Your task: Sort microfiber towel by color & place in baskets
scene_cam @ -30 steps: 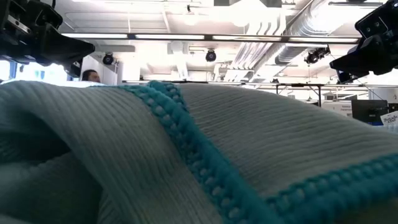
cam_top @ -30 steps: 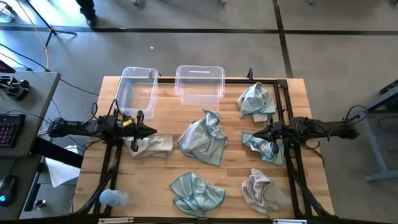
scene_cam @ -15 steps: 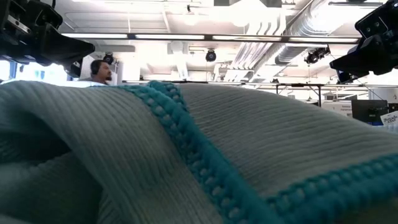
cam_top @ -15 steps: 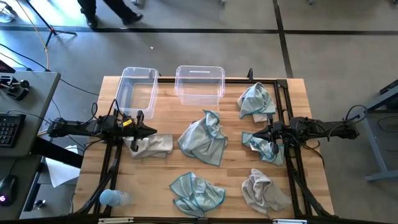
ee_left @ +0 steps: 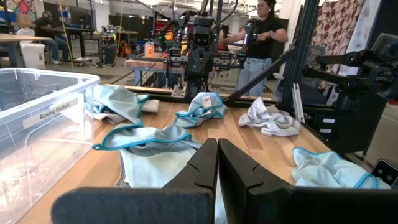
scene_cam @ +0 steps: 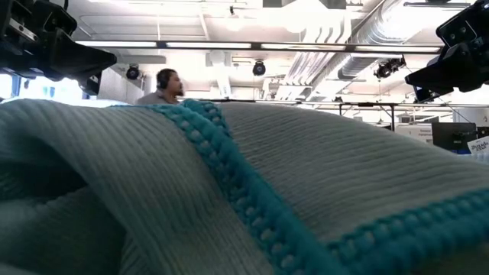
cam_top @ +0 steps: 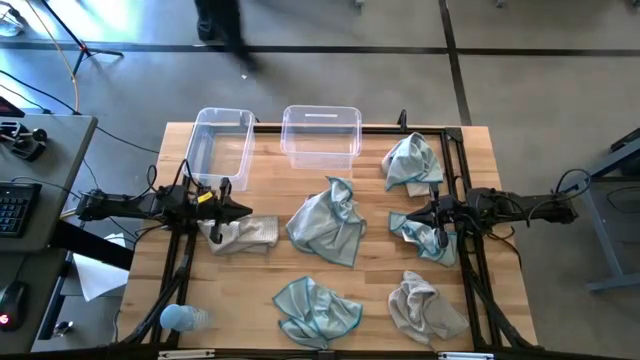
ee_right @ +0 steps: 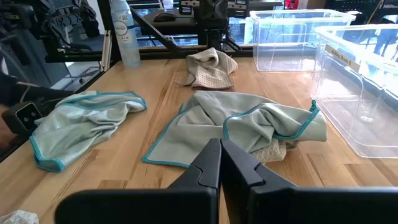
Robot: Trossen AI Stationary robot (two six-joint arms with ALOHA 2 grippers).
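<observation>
Two clear baskets (cam_top: 222, 145) (cam_top: 321, 135) stand side by side at the table's far edge. Several towels lie crumpled on the wood: teal ones at the middle (cam_top: 327, 222), far right (cam_top: 413, 160), right (cam_top: 420, 238) and near edge (cam_top: 315, 308), and beige-grey ones at the left (cam_top: 243, 233) and near right (cam_top: 425, 305). My left gripper (cam_top: 245, 211) (ee_left: 217, 155) is shut and hangs level above the left beige towel. My right gripper (cam_top: 402, 216) (ee_right: 219, 155) is shut above the right teal towel. Both hold nothing.
A bottle (cam_top: 180, 318) stands at the near left corner. A teal-edged towel (scene_cam: 244, 198) fills the low view right in front of the camera. A person (scene_cam: 164, 85) is beyond the table's far side. Bare wood shows between the towels.
Both arms and all towels have kept still. A person has walked along the floor beyond the table's far edge.
</observation>
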